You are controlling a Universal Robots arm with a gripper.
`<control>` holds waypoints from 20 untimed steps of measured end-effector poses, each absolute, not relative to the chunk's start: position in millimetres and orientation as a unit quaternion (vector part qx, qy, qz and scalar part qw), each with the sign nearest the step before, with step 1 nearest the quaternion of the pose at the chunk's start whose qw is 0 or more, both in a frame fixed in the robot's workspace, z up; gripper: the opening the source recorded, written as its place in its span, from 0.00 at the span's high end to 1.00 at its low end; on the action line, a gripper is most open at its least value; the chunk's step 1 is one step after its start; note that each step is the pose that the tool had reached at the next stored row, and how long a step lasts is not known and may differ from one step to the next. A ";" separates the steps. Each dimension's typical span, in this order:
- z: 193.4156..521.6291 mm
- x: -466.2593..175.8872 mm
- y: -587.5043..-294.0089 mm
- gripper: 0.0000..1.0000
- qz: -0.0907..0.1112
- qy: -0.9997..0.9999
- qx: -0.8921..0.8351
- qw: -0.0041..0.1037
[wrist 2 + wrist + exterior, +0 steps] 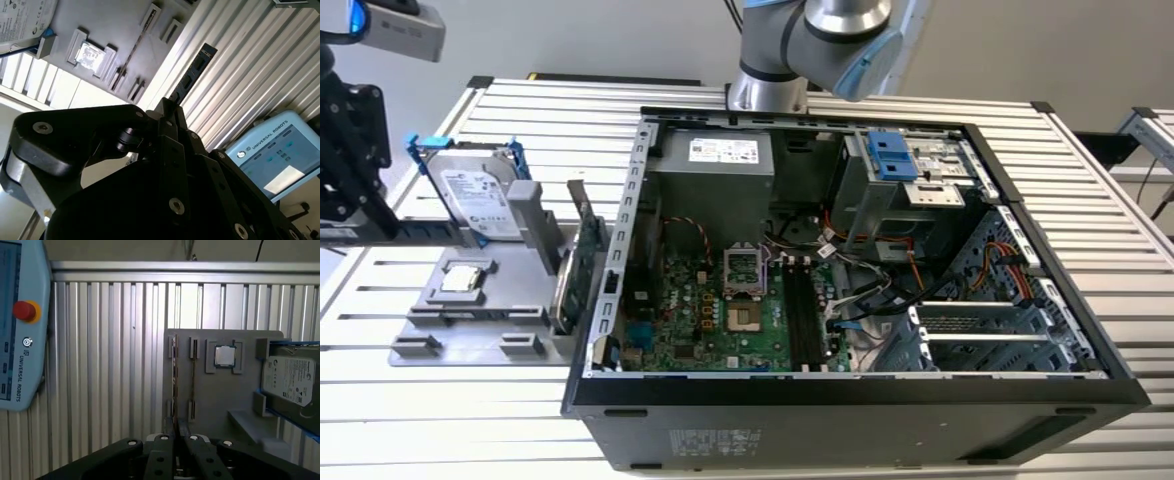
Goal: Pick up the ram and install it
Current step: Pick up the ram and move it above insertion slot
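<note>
Midway through the job, the pick-up looks done and the install not yet begun. The gripper (175, 446) has its fingers pinched narrow on the ram (193, 75), a dark stick with a row of black chips that juts out past the fingertips. In the first wrist view the stick shows edge-on, in line with the edge of the grey holder plate (215, 405) that lies farthest from the hard drive (290, 377). In the second wrist view it shows against the ribbed table (100, 365) just beside that edge, so it appears to be free of the plate.

The plate carries four slotted posts in two pairs. One pair holds one thin card (193, 380) on edge, and the other pair looks empty. One processor chip (225, 356) sits in a square recess, and there is one hard drive in a blue frame.

One open computer case (854, 430) stands just beside the plate, on the exterior view's right. It holds one motherboard (707, 320) with a bank of long black memory slots (798, 310); how many slots cannot be told. One teach pendant (20, 325) lies on the table well apart from the plate.

By judgement, what remains calls for carrying the single ram from the plate over the case wall and turning its long edge parallel to a slot. It must then be pressed straight down, clear of the loose cables (861, 290) close by.
</note>
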State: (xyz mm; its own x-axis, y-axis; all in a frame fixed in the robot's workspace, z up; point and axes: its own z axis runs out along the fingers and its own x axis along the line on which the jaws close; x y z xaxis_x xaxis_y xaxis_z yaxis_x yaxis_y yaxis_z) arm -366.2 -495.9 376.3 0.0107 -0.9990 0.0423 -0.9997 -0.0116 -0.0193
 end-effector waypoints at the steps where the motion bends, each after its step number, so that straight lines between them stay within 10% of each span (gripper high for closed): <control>1: 377.3 -366.2 -495.9 1.00 0.022 -0.703 0.711 0.008; 20: 392.4 -367.2 -495.9 1.00 0.022 -0.703 0.711 0.008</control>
